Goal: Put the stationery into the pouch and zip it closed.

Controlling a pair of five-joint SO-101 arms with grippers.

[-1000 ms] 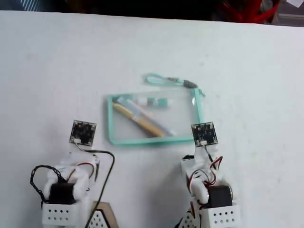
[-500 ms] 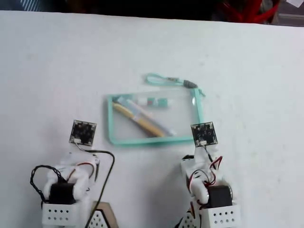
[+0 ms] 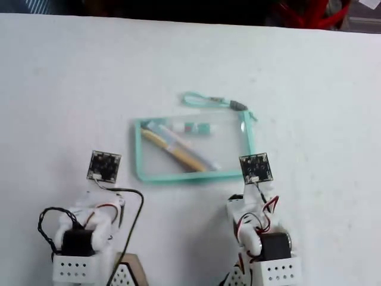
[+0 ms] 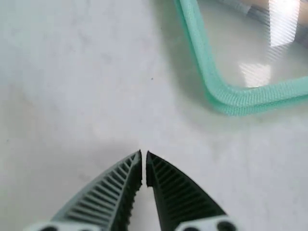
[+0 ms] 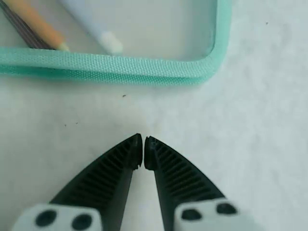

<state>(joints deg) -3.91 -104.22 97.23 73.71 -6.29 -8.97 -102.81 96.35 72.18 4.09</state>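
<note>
- Got a clear pouch [image 3: 229, 146] with mint-green trim lying flat around the middle of the white table [image 3: 309, 77], long side facing the 2 arms.
- Stationery already inside: an orange pen [image 3: 178, 154] laid on a slant, a white pen [image 3: 199, 156] tucked right alongside it, plus some small bits [image 3: 191, 127] lined up along the far edge.
- Same pens from the right wrist view, through the clear side: orange pen [image 5: 38, 26] and the white pen [image 5: 108, 43], both just behind the green trim.
- No calling the pouch zipped or unzipped from up high, honestly.
- Matching green strap [image 3: 205, 99] looped on the table just past the far edge, joined on near the far right corner.
- Left gripper [image 4: 143, 156]: jaws pinched together on nothing, tips over bare table, near the pouch's [image 4: 226, 98] near left corner but not touching it.
- Right gripper [image 5: 143, 143]: same deal, jaws closed and empty, tips just short of the pouch's [image 5: 120, 67] near edge, close to the near right corner, with a strip of bare table between.
- 2 arm wrists parked at the near side of the table, 1 by each near corner of the pouch.
</note>
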